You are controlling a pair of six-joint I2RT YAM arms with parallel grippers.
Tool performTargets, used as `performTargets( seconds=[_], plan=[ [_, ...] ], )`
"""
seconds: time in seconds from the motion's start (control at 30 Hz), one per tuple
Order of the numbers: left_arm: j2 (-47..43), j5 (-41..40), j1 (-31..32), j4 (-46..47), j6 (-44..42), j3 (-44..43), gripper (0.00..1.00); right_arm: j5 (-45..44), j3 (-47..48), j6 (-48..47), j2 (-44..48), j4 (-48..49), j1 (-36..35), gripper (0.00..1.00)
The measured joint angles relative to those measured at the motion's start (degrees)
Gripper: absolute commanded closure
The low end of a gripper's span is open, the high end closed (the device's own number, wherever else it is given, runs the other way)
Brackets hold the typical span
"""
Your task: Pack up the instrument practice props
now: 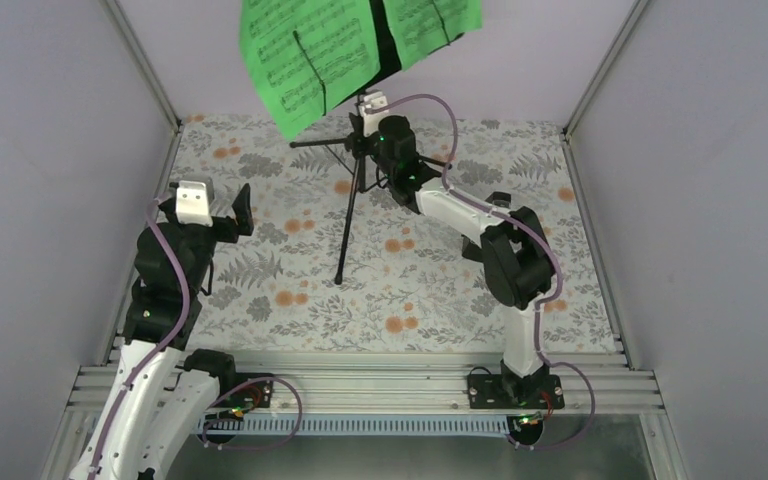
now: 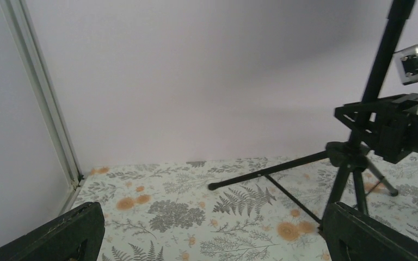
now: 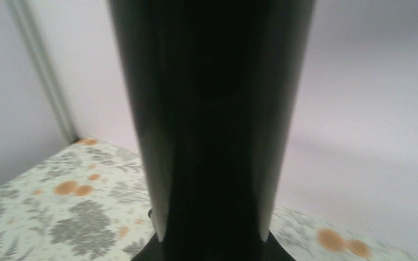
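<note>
No legible text — only unreadable printed notation on the green music sheets (image 1: 310, 55)

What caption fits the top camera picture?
Top view: right gripper clamps the music stand under green sheets; left gripper open.

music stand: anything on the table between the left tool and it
Nothing visible. In the left wrist view only bare floral table cover lies between the open left tool and the music stand legs. The right tool is closed on the pole, beyond that path.
</note>
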State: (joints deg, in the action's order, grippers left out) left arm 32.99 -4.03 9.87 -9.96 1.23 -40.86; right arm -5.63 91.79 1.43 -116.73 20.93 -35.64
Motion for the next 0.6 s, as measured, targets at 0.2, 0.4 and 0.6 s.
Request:
performTargets(
  seconds=[0.2, 0.4, 0.6],
  plan=[
    [-0.6, -0.1, 0.0, -0.1, -0.2, 0.7, 0.0, -14.1, -6.2, 2.3, 5.6, -2.3, 0.4, 0.96],
    [-0.2, -0.1, 0.0, 0.0, -0.2, 0.7, 0.0, -24.0, -10.9, 5.0, 10.0, -3.8, 1.2, 0.96],
    [1.2, 0.0, 0.0, -0.3, -0.2, 0.7, 0.0, -28.7, -14.5, 7.4, 13.9, -6.1, 3.9, 0.93]
  ],
)
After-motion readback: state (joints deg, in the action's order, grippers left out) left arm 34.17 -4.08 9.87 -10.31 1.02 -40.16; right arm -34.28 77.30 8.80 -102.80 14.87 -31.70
